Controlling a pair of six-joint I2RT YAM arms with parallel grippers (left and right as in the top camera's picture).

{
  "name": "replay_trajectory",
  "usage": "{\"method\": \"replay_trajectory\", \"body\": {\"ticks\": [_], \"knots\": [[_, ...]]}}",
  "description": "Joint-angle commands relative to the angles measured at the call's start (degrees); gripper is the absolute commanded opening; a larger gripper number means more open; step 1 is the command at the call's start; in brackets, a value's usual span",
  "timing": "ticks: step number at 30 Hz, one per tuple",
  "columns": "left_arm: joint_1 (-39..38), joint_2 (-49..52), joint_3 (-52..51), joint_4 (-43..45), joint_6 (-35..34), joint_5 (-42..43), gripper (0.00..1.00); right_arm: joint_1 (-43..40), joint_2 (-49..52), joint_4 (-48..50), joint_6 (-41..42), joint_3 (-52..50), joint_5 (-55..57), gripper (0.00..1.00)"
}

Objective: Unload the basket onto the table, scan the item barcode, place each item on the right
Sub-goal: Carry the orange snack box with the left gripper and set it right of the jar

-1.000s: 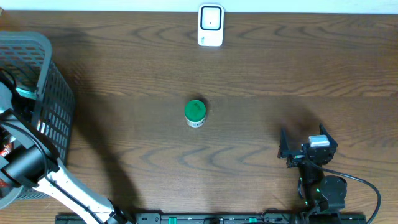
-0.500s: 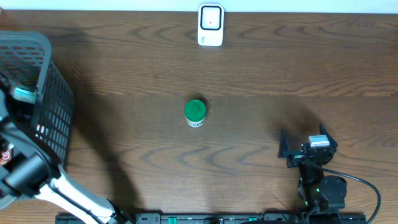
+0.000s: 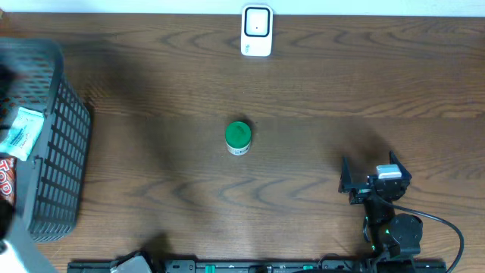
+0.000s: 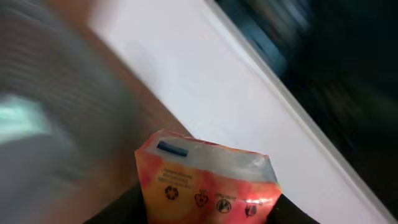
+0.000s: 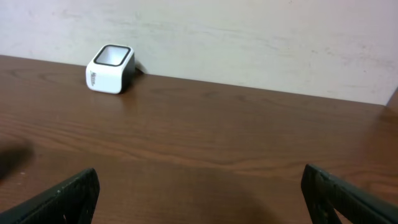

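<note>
1. Reading the left wrist view first: left gripper (image 4: pixel 200 214) clamped on an orange-red pouch (image 4: pixel 208 180), with dark fingers (image 4: pixel 115 214) just showing at either side of its lower part.
2. Noted on the pouch: sealed top edge, small blue mark just under it, row of small printed symbols lower down.
3. Behind the pouch, heavy blur: grey mass at left, pale band across the middle, dark area at upper right.
4. Found in the overhead view, at the far left edge: red patch (image 3: pixel 6 180) with white lettering, inside the grey mesh basket (image 3: pixel 64 152). This is not the same pouch.
5. Also at the basket's left side: white packet (image 3: pixel 21 130) with teal print. It lies inside the basket.
6. Right gripper (image 3: pixel 373 178) at the near right of the table (image 3: pixel 318 91), jaws wide apart, nothing between them. Confirmed in the right wrist view.
7. White scanner (image 3: pixel 257 30) at the table's far edge, centre, well apart from both grippers.
8. Green-lidded jar (image 3: pixel 238 138) upright at mid-table, between scanner and near edge, touching nothing.
</note>
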Motion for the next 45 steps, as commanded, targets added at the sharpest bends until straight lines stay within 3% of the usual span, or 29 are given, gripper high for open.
{"method": "replay_trajectory", "body": {"ticks": [1,5,9,11,23,28,30,34,40,43,45], "knots": [[-17.8,4.1,-2.6,-1.1,-0.5,5.4,0.48,-0.6,-0.1,-0.1,0.7,-0.2,-0.1,0.99],[-39.2,8.2,-6.0,0.9,-1.5,-6.1,0.48,-0.6,-0.1,-0.1,0.7,-0.2,-0.1,0.99],[-55.3,17.7,-8.7,3.5,-9.6,-21.4,0.49,-0.6,-0.1,-0.1,0.7,-0.2,-0.1,0.99],[-59.8,23.6,-9.2,5.5,-14.6,-23.4,0.49,-0.6,-0.1,-0.1,0.7,-0.2,-0.1,0.99],[-71.8,52.3,-9.2,13.1,-57.3,-25.3,0.5,-0.6,-0.1,-0.1,0.7,-0.2,-0.1,0.99],[-73.1,58.7,-9.2,13.1,-64.8,-23.8,0.52,-0.6,-0.1,-0.1,0.7,-0.2,-0.1,0.99],[-73.5,59.7,-9.2,13.3,-65.0,-23.6,0.57,-0.6,-0.1,-0.1,0.7,-0.2,-0.1,0.99],[-73.9,59.4,-9.2,13.3,-64.8,-24.3,0.9,-0.6,-0.1,-0.1,0.7,-0.2,-0.1,0.99],[-73.8,54.7,-8.6,13.3,-56.2,-27.1,0.94,-0.6,-0.1,-0.1,0.7,-0.2,-0.1,0.99],[-73.4,49.4,-7.1,15.5,-44.4,-32.6,0.95,-0.6,-0.1,-0.1,0.7,-0.2,-0.1,0.99],[-72.9,43.8,-6.5,21.2,-29.5,-34.9,1.0,-0.6,-0.1,-0.1,0.7,-0.2,-0.1,0.99]]}}
